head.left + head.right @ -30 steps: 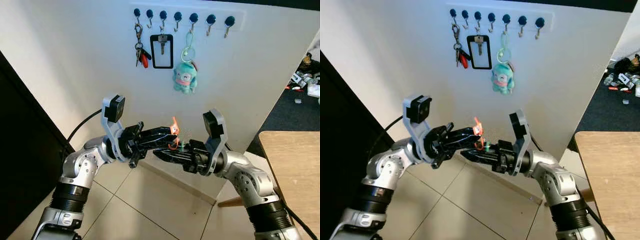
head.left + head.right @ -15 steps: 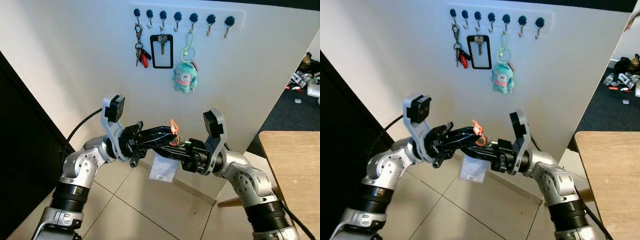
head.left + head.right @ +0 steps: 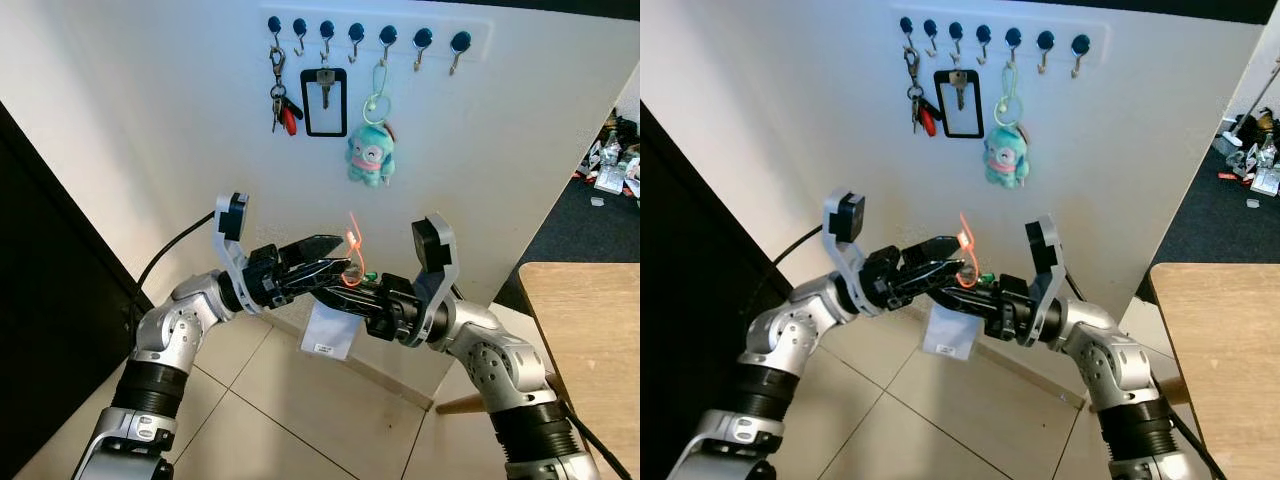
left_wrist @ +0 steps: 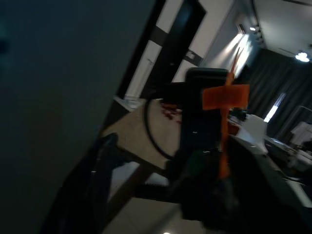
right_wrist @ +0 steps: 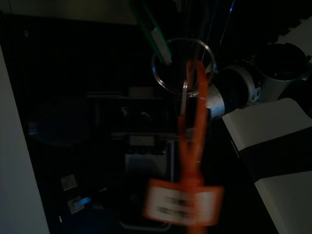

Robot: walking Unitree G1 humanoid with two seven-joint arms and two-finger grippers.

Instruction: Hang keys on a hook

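Note:
In front of the white wall, my two grippers meet tip to tip. My right gripper (image 3: 347,291) is shut on a key bunch (image 3: 352,262). It has a steel ring (image 5: 181,66), an orange strap with a tag (image 5: 183,207), a green piece (image 5: 151,27) and a white card (image 3: 329,333) hanging below. My left gripper (image 3: 333,256) sits beside the orange strap with its fingers spread open. High on the wall is a hook rail (image 3: 365,33). Three hooks carry a red-fob key set (image 3: 281,105), a black card holder (image 3: 323,100) and a teal plush (image 3: 369,155).
The rail's other hooks are bare, such as the one at the far right (image 3: 459,44). A wooden table (image 3: 590,330) stands at the right. A dark panel (image 3: 45,300) and a black cable (image 3: 170,250) are at the left. Tiled floor (image 3: 260,430) lies below.
The white card has dropped to hang under the grippers. My left gripper has turned and spread its fingers. The orange strap now stands higher.

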